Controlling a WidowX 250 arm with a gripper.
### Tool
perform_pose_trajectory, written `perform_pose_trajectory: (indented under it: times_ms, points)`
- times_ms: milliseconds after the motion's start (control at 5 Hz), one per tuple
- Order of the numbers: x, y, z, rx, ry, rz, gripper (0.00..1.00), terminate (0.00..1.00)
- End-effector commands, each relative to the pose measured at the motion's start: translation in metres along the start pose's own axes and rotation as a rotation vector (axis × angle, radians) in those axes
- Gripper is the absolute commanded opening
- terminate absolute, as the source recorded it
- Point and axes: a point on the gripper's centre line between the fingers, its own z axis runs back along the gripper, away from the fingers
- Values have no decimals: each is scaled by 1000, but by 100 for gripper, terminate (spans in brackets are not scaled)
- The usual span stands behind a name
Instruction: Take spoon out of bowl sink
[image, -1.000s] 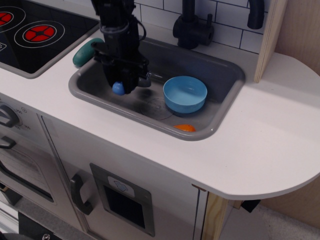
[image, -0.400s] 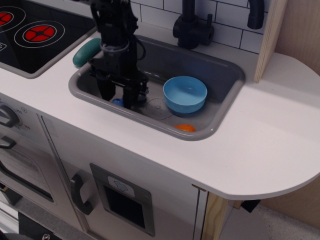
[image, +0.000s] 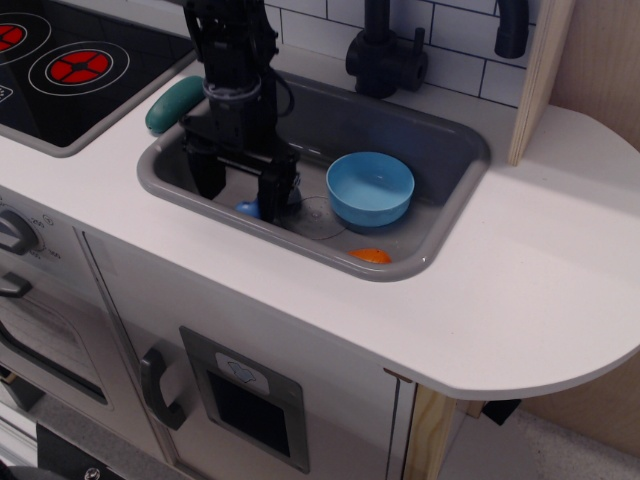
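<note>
Since a second ago the gripper (image: 242, 192) has spread its fingers, letting go of the spoon (image: 249, 209), which lies on the floor of the sink (image: 455, 150) between them, left of the bowl (image: 370, 188).
</note>
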Motion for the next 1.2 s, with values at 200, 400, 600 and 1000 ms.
perform_pose_trajectory:
  times_ms: [200, 400, 600, 1000]
  points:
    - [28, 1, 43, 7, -83, 6, 100, 0]
    - [30, 0, 39, 20, -73, 1, 100, 0]
    - [33, -5, 51, -9, -85, 18, 100, 0]
    - [35, -17, 52, -17, -72, -24, 100, 0]
